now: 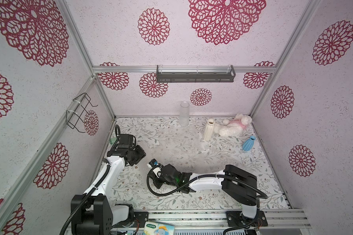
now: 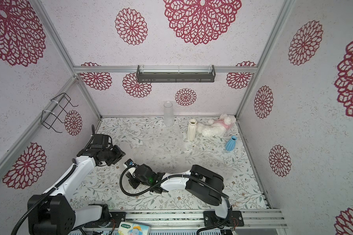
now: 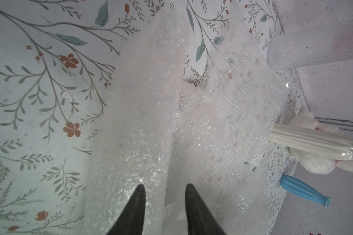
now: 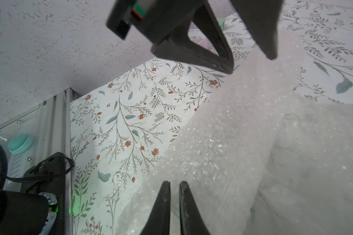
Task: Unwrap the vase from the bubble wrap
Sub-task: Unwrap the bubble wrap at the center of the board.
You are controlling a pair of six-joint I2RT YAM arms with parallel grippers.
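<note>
left claw [image 3: 165, 186] is hanging part-open just over the bubble wrap [image 1: 179, 146], gripping nothing; right claw [image 4: 174, 182] is pinching its edge, jaws nearly closed; bubble wrap is lying spread mid-worktop [image 1: 212, 199], clear vase [image 1: 184, 114] standing upright just behind it

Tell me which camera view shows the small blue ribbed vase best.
The left wrist view: the small blue ribbed vase fills more of the picture there, ribs and narrow neck clear. Both top views show the vase whole but small, standing upright. The right wrist view does not show it.
</note>
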